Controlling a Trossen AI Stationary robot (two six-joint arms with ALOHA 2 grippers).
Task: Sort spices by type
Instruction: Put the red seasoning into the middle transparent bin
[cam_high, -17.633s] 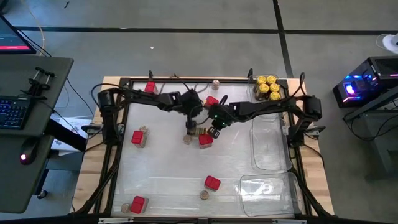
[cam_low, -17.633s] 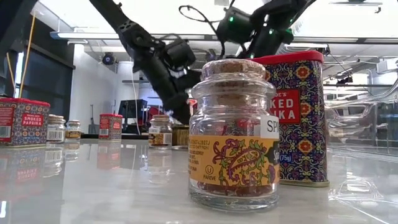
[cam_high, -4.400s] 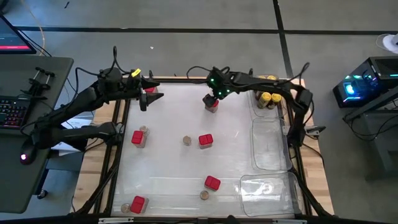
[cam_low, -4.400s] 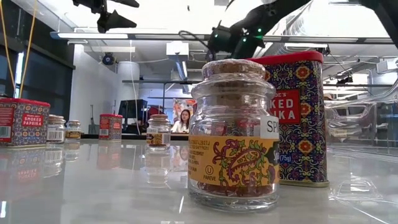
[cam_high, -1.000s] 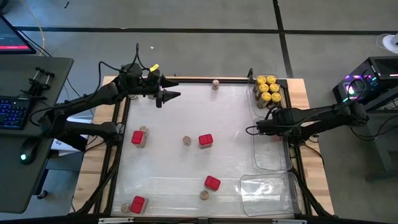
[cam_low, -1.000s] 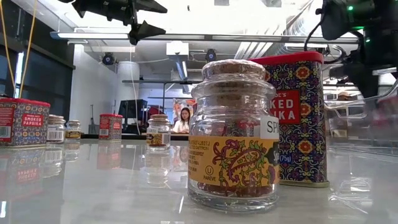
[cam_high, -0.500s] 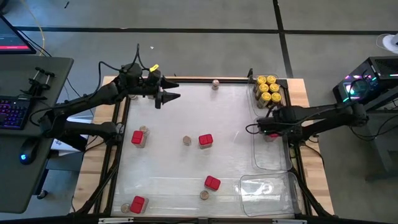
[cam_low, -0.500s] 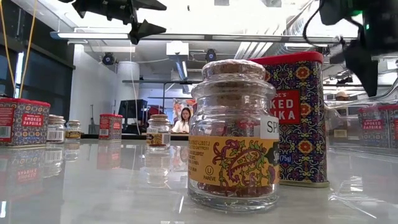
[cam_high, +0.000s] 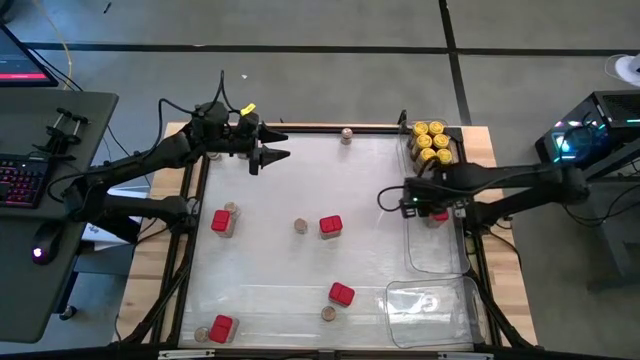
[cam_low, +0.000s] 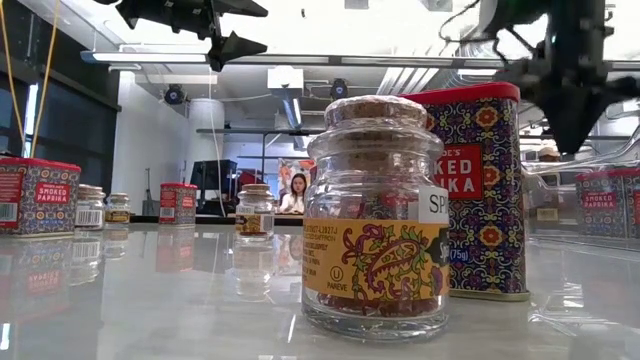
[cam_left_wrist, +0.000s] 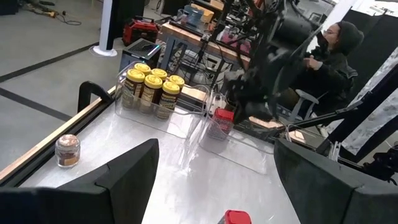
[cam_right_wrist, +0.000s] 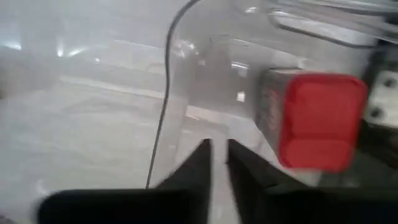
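With the right tool (cam_high: 408, 204) nearly closed and empty beside the red tin (cam_high: 438, 213) in the clear tray (cam_high: 432, 250), and the left tool (cam_high: 272, 146) open, treat remaining counter tins as light, stiff, slick: grip the flat sides.

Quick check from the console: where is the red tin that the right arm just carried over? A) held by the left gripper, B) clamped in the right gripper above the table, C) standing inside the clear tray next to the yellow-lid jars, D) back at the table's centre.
C: the red tin stands in the clear tray, and the right gripper, fingers nearly together, holds nothing.
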